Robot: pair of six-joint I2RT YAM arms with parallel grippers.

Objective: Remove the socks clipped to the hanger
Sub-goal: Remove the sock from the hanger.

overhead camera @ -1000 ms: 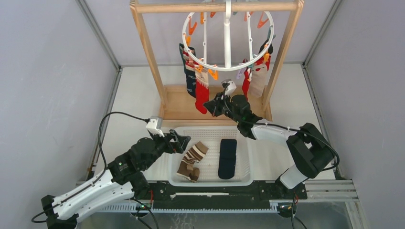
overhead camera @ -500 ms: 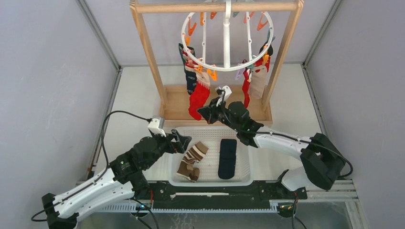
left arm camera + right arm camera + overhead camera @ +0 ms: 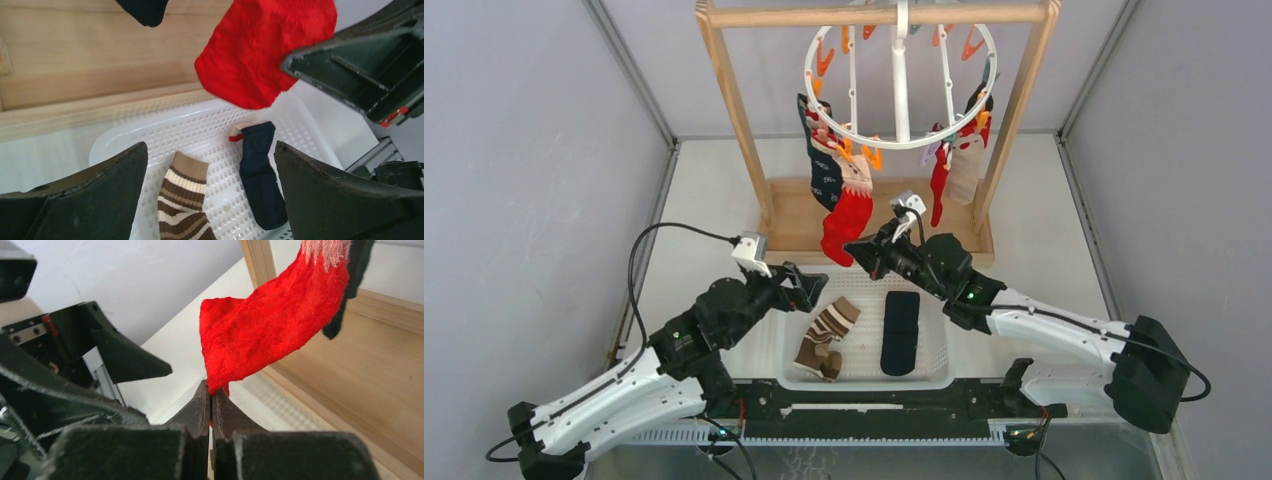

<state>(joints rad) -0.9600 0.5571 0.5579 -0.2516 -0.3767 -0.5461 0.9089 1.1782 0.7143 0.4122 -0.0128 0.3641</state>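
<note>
The white ring hanger hangs from the wooden rack with several socks clipped round it. A red sock with a cream cuff still hangs from an orange clip. My right gripper is shut on its toe and holds it slanted toward the basket. The right wrist view shows the jaws pinching the red sock at its tip. My left gripper stands open over the basket's left edge, with nothing between its fingers. The red sock hangs just above and ahead of it.
A white perforated basket holds a brown-and-cream striped sock and a navy sock. The wooden rack stands behind it on a wooden base. A dark sock hangs at the ring's left, and red and cream socks at its right.
My right gripper has moved toward the basket with the red sock's toe, pulling the sock up and forward. The left gripper has shifted slightly up and stays open.
</note>
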